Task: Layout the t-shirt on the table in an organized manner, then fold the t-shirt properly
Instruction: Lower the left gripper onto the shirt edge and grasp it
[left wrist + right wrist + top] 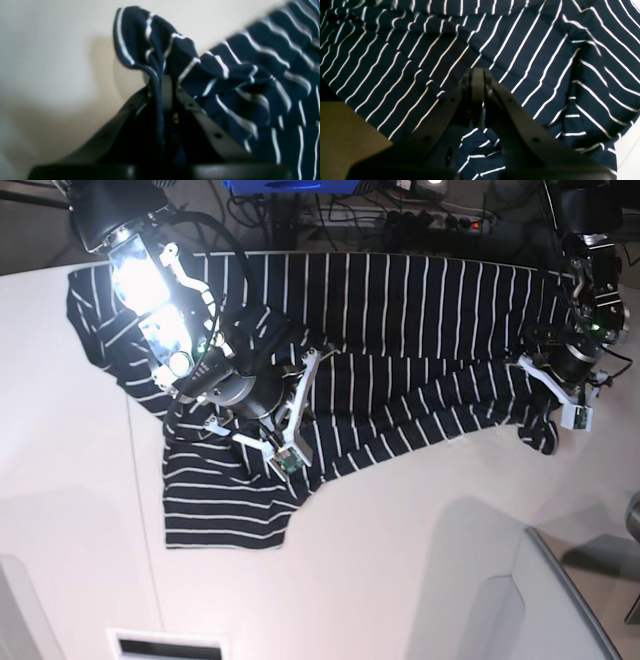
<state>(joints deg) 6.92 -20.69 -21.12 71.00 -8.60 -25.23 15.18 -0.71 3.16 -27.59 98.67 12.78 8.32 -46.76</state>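
Note:
The navy white-striped t-shirt (400, 310) lies stretched across the far half of the white table (400, 560), with one part hanging toward the near left (225, 515). My left gripper (532, 372) is at the shirt's right end. In the left wrist view its fingers (162, 83) are shut on a bunched fold of the shirt (150, 42), held above the table (62, 62). My right gripper (275, 405) is over the shirt's left middle. In the right wrist view it (477, 75) is shut, with striped fabric (475, 140) bunched between the finger bases.
Cables and a power strip (440, 220) lie beyond the table's far edge. A bright light glares off the arm (150, 290) at the far left. A grey raised edge (565, 585) runs along the near right, and a slot (165, 645) sits at the near left.

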